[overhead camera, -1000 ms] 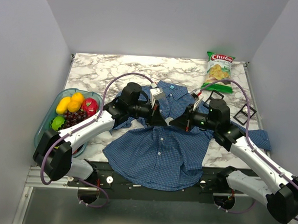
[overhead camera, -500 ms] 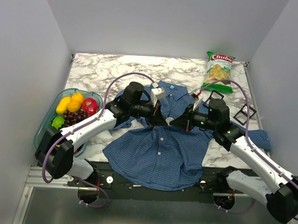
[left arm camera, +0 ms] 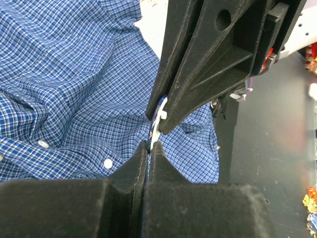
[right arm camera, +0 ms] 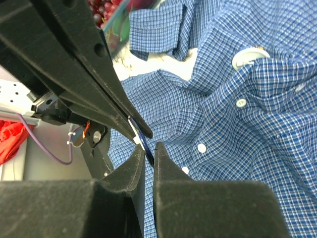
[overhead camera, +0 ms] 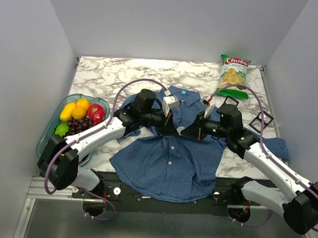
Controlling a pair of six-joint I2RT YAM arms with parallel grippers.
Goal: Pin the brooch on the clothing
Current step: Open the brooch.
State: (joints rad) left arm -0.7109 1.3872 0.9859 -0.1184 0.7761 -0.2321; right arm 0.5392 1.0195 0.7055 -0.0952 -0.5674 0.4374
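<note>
Left of the clothing: a clear tray of toy fruit sits on the marble worktop, well apart from the meeting point of the arms and not in the way.
Clothing: spread front-up across the near middle of the worktop, collar at the far side, button line running toward the arm bases.
Left end effector: above the clothing's chest, just below the collar; fingers closed to a sliver, pinching the lower edge of the brooch.
Brooch: a small white-and-blue disc, held off the clothing on its edge between the two end effectors. From above it shows as a white disc between them.
Right end effector: tip to tip with the left one, fingers nearly shut on the brooch's other edge.
Key relation: the clothing lies directly beneath the brooch, beside the button line. Both arms are equally near, and the coming move is probably the right end effector opening to let go of the brooch.
In the way: rumpled folds under the tips, which the pin could catch unevenly.
Right of the clothing: black frames and, beyond them, a green chip bag, both well apart.
</note>
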